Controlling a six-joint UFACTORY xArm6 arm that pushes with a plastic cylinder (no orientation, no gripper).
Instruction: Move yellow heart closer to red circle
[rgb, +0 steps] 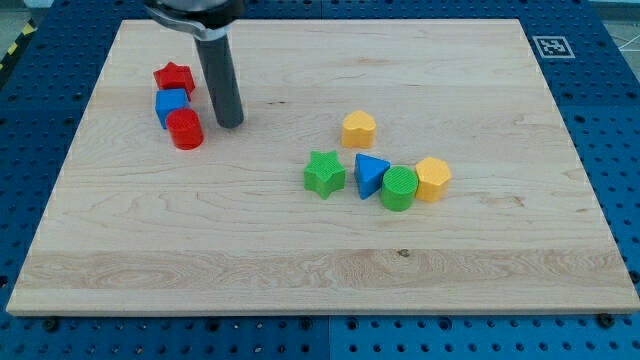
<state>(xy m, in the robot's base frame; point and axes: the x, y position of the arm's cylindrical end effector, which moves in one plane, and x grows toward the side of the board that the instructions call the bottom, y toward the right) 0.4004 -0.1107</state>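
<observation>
Yellow heart (359, 129) lies well apart from red circle (185, 130) beside my tip (230, 124).

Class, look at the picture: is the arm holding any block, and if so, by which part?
Nothing is held. My tip rests on the board just right of the red circle, far from the yellow heart.

You are viewing my tip (230, 124) resting just right of the red circle (185, 130), which is touching a blue cube (170, 104) below a red star (174, 77). The yellow heart (359, 129) is sitting well apart, rightward, above a green star (324, 174).
</observation>
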